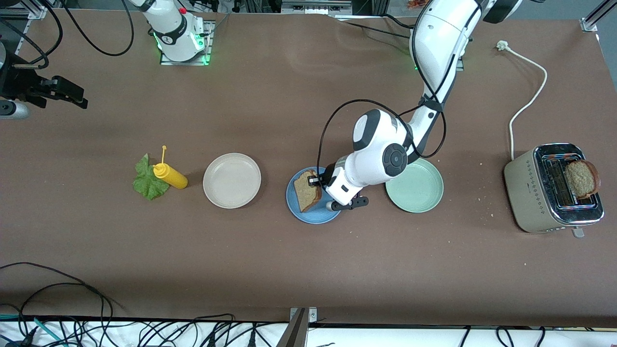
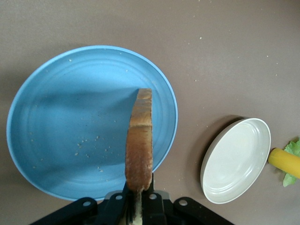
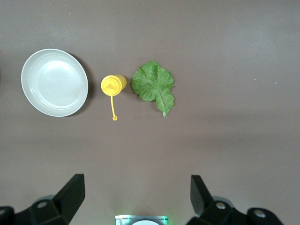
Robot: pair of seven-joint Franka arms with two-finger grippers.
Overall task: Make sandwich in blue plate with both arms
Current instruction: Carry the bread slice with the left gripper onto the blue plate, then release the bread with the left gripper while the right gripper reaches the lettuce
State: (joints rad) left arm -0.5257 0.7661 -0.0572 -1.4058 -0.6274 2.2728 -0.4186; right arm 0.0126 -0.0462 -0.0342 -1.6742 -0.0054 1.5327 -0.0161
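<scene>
We judge the job to be in its first step: our left gripper (image 1: 319, 187) is clamped on the crust of one bread slice (image 1: 307, 190) and holds it on edge over the blue plate (image 1: 301, 210), which sits between the cream plate (image 1: 232, 180) and the mint-green plate (image 1: 420, 189). In the left wrist view the slice (image 2: 139, 145) stands upright above the plate's floor (image 2: 70, 122), and we cannot tell whether its lower edge touches the plate yet. Nothing else lies on the blue plate apart from crumbs, so no layer of the sandwich is laid down. Our right gripper (image 1: 62, 94) waits up in the air over the right arm's end of the table, its fingers (image 3: 70, 192) spread wide and empty. The lettuce leaf (image 1: 148, 178) lies on the table beside the yellow squeeze bottle (image 1: 169, 175), and it is untouched. A second bread slice (image 1: 582, 178) stands in the toaster (image 1: 528, 193) at the left arm's end. What remains, as we read it, is to lay this slice flat, bring the leaf, and cap it with the slice from the toaster.
</scene>
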